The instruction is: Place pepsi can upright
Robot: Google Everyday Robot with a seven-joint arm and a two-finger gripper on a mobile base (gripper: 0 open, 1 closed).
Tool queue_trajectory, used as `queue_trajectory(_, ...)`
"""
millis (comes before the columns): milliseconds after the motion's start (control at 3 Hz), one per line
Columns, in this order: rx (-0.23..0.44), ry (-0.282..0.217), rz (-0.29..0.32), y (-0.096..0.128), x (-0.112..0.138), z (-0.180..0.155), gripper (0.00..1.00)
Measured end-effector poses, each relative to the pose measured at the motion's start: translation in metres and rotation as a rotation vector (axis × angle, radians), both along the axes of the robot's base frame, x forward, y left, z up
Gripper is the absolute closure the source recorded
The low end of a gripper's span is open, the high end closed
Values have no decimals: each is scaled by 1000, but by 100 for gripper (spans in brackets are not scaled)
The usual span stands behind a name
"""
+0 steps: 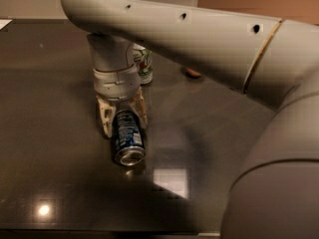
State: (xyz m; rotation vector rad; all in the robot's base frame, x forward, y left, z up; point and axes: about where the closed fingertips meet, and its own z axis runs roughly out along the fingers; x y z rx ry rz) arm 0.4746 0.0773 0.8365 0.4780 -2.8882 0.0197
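Note:
The pepsi can (128, 139), dark blue with silver ends, lies on its side on the dark table (50, 108), its near silver end facing the camera. My gripper (123, 116) points straight down over the can's far end. Its two tan fingers (105, 118) stand on either side of the can and are closing on it. The far end of the can is hidden between the fingers. The arm crosses the top of the view from the right.
A white and green can (145, 64) stands upright just behind the gripper's wrist. A small orange-brown object (191, 73) lies further back to the right. The table's front edge (99, 231) runs along the bottom of the view.

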Motion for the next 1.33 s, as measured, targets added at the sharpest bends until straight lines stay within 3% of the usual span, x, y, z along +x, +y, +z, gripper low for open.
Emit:
queue_trajectory(333,1,0,15,-1,-2,2,65)
queue_trajectory(667,41,-57,62,-3,5,17,87)
queue_trajectory(1000,137,-148,147,-10,20,46,100)
queue_trajectory(1333,246,-267,252,-25,27,72,100)
